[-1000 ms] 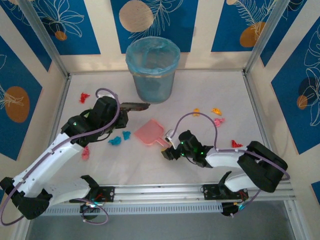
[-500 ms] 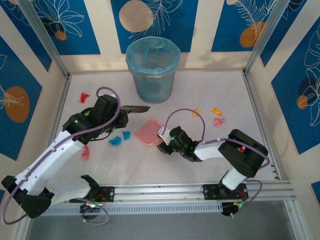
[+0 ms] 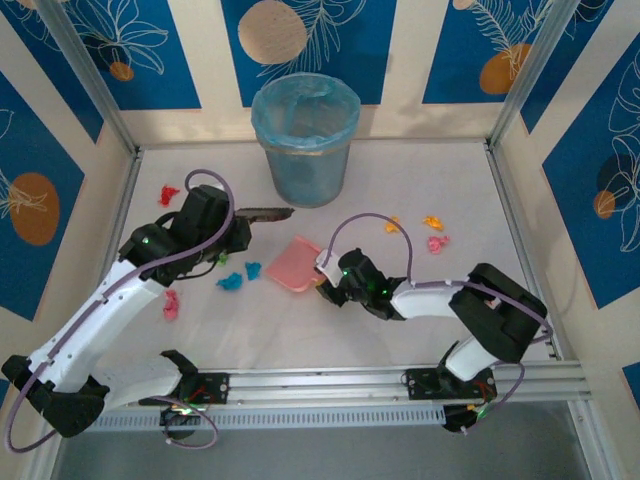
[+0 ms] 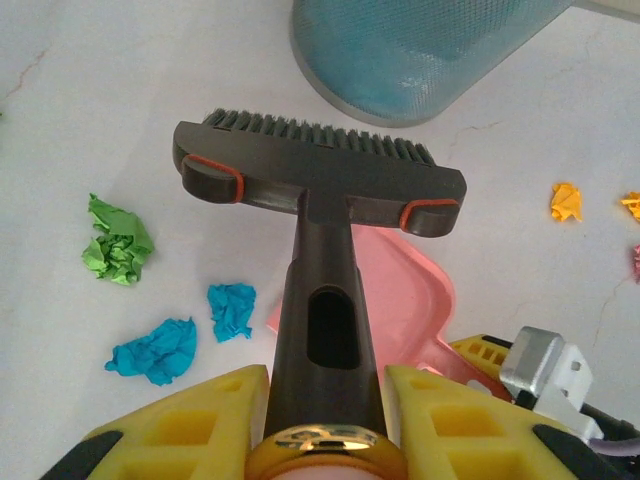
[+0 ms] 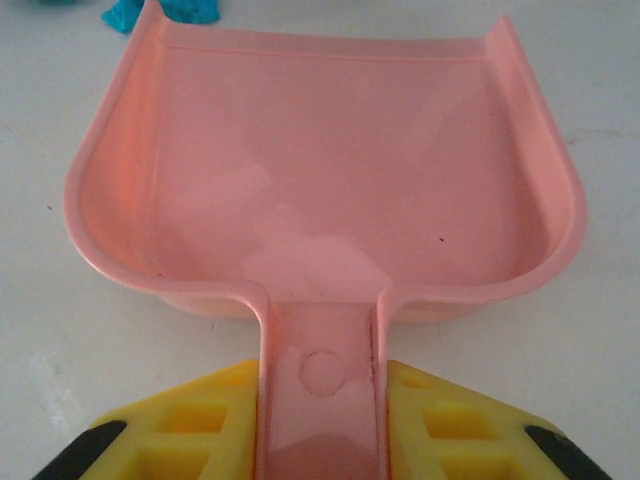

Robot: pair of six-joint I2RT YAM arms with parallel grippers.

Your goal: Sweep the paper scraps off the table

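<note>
the left gripper [image 4: 322, 385] is clamped on the handle of the dark brush [image 4: 318, 175], whose bristles point toward the blue-lined bin [image 3: 305, 140] at the far edge of the table [image 3: 440, 300]. the right gripper [image 5: 320, 385] has its yellow fingers [image 5: 200, 410] pressed against both sides of the pink dustpan [image 5: 320, 170] handle. the pan lies flat near the table's middle with its mouth toward the far left, and no scrap is in it yet.

the paper scraps [image 3: 230, 282] are scattered. two cyan bits lie just off the pan's mouth, and a pink one sits nearer the left edge. a red one is toward the far left corner, and orange and pink ones are toward the right edge. the left wrist view also shows a green ball [image 4: 120, 240].

the cyan pair looks like the easiest first catch. the pan lip should sit tight on the surface so nothing slips under. the brush should come down behind the bits and draw them in with short, low strokes, because crumpled paper flicks away easily.
</note>
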